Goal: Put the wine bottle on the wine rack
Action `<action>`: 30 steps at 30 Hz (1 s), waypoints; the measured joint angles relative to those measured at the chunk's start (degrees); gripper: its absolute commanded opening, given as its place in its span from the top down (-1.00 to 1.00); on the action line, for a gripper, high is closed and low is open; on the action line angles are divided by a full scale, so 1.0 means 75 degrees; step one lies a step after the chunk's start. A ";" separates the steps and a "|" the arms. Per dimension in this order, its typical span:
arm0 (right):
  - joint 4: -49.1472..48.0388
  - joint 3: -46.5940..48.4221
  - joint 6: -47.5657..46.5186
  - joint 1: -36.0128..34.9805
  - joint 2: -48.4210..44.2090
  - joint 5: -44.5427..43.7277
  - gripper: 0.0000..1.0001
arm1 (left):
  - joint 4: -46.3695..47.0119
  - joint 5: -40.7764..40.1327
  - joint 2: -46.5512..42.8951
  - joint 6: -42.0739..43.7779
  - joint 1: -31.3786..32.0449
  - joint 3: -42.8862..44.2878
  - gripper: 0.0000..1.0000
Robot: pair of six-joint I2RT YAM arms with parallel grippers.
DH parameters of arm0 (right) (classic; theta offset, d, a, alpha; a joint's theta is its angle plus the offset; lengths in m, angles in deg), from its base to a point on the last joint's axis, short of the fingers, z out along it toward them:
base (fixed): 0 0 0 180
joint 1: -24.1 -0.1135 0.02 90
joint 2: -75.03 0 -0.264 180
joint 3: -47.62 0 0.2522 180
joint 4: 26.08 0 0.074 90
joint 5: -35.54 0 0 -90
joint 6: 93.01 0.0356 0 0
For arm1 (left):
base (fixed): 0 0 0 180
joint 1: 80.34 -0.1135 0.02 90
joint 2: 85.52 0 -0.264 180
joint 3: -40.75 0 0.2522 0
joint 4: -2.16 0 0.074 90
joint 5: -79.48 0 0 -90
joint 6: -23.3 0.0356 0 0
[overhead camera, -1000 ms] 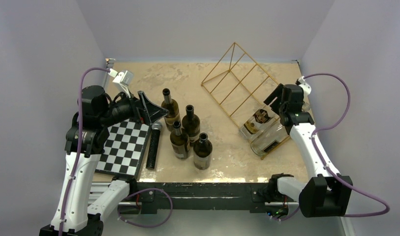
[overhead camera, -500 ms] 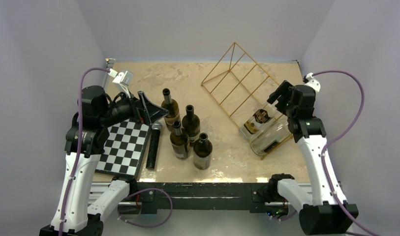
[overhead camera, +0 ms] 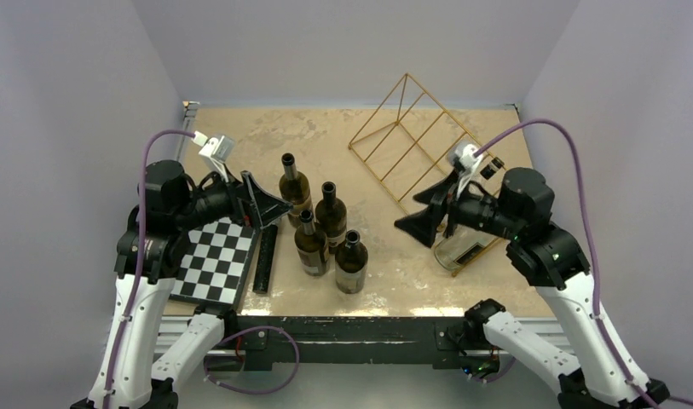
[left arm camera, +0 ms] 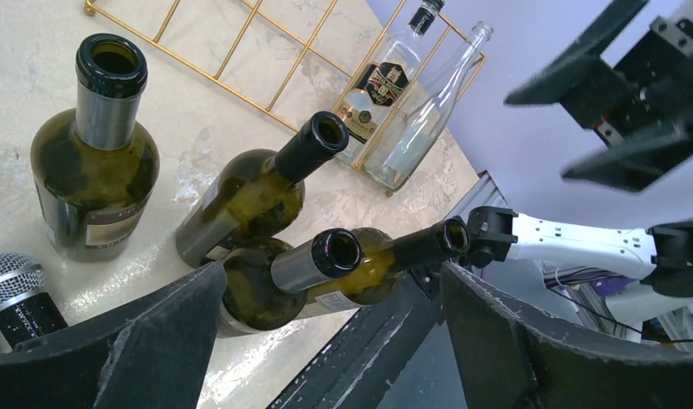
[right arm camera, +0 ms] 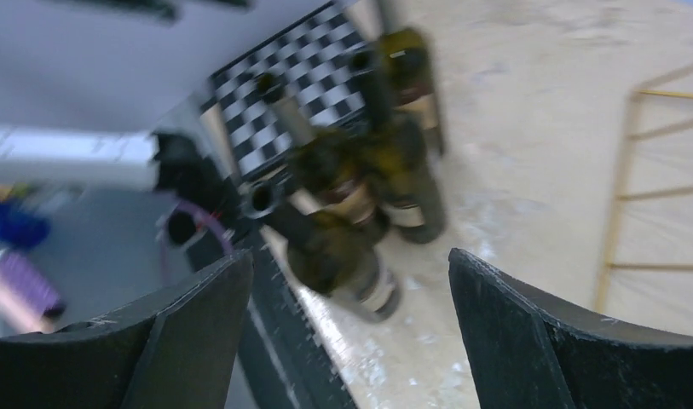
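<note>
Nearest, on the left side of the sandy tan table (overhead camera: 402, 281): a flat black-and-white chessboard (overhead camera: 210, 266). Just beside its right edge, a black microphone with a silver mesh head (overhead camera: 264, 260), lying down.

Above those two, the left gripper (overhead camera: 270, 209). Black fingers spread wide, holding nothing, pointing toward the bottles.

Next, in the middle of the table: four dark green glass wine bottles (overhead camera: 331, 217). All standing upright in a tight bunch, mouths open, none picked up.

To their right, the right gripper (overhead camera: 411, 213). Also spread wide and empty, hanging in the air between the bunch and the rack.

Behind it, two see-through glass bottles (left arm camera: 424, 119), lying side by side in the rack's near end, one with a dark label.

Farthest back: the thin gold wire wine rack (overhead camera: 377, 111), shaped like a long tent, sitting on the table.
</note>
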 measured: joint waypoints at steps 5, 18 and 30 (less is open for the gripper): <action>-0.0297 -0.0463 -0.0414 -0.1693 -0.0154 0.0335 -0.77 | -0.0003 -0.0006 -0.0067 0.0026 0.0017 0.0000 -0.99; -0.1673 -0.0912 -0.0918 -0.4409 0.0935 -0.1923 -0.74 | -0.0012 -0.0015 -0.0216 0.0061 0.0044 -0.0134 -0.99; -0.2856 -0.1614 -0.1160 -0.4870 0.1842 -0.2769 -0.56 | -0.0064 -0.0242 -0.0216 0.0283 0.0236 -0.0256 -0.99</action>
